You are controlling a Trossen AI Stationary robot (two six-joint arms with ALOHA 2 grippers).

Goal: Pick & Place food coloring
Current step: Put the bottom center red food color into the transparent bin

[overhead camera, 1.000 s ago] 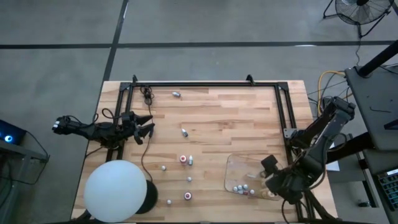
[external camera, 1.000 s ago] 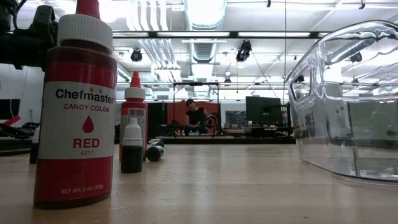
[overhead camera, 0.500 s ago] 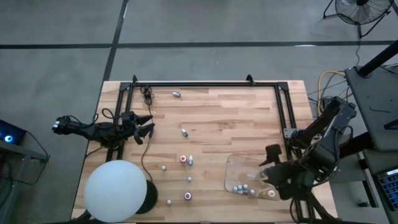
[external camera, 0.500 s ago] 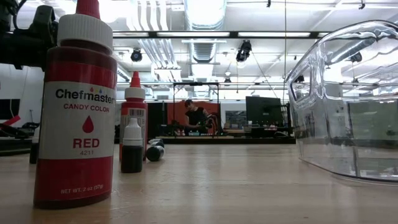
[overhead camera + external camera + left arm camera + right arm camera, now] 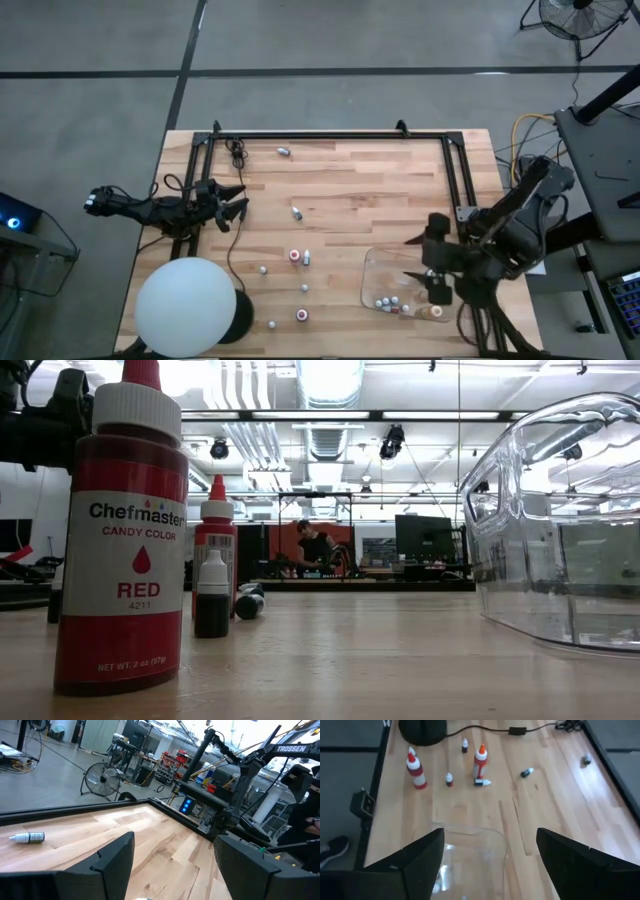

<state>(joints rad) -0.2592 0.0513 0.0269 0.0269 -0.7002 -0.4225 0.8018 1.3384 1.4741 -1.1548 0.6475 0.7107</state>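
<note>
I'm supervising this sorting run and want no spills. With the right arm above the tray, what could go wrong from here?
The right pincer, open and empty, hangs over the clear tray; a low swing out could nudge the tray. Tall red bottles stand close to small ones, so a reach might topple them. The lying bottle could roll away.

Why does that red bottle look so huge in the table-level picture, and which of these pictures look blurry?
Low view: the red bottle stands right at the lens, so it looms; the clear tray glints with ceiling lights. Right wrist view: soft throughout, the bottles fuzzy. Left wrist view: the fingers are blurred, the room sharper.
</note>
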